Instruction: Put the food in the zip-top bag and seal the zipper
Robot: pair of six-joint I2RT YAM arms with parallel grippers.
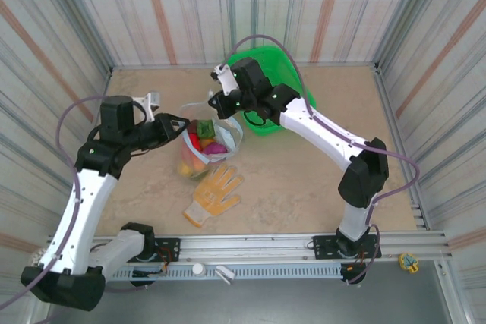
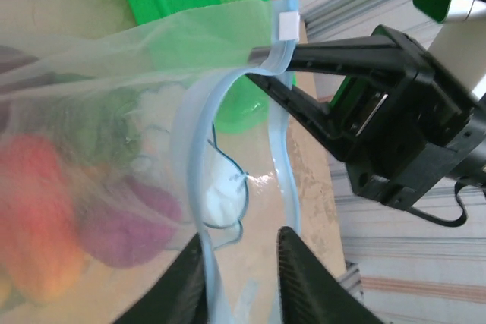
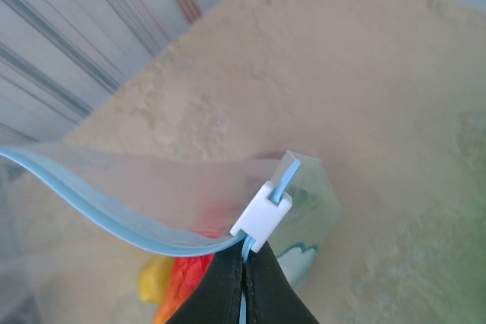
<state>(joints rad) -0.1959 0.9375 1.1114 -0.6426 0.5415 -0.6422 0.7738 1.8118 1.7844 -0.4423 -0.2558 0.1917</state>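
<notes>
The zip-top bag (image 1: 228, 139) is clear crinkly plastic, the food (image 1: 199, 143) glossy.

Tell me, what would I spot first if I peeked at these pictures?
The see-through bag full of bright toy food in the middle of the table jumps out first. The right gripper pinches its blue zipper just under the white slider. A bright green basket sits at the back and a yellow glove lies on the near side of the bag.

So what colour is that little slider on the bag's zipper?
The slider is white, the zipper pale blue; best seen in the right wrist view.
</notes>
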